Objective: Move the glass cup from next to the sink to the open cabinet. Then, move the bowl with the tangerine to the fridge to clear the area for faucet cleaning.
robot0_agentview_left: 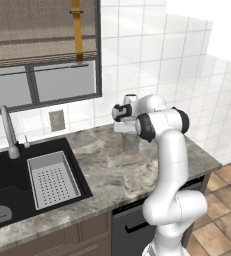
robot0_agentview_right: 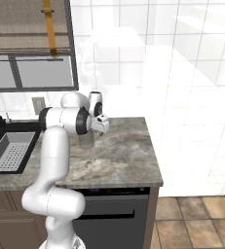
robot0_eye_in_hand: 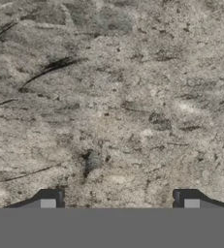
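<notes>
The glass cup stands upright on the marble counter, to the right of the sink and near the tiled back wall. My gripper points straight down over bare marble behind the cup, its fingers reaching to about the rim. Whether they touch the glass I cannot tell. In the hand view the gripper is open, the fingertips stand wide apart, and marble shows between them. The bowl with the tangerine, the cabinet and the fridge are out of view.
A black sink holds a grey perforated rack, with a faucet behind it. A window with a blind hangs above. The counter ends at right, over a dishwasher.
</notes>
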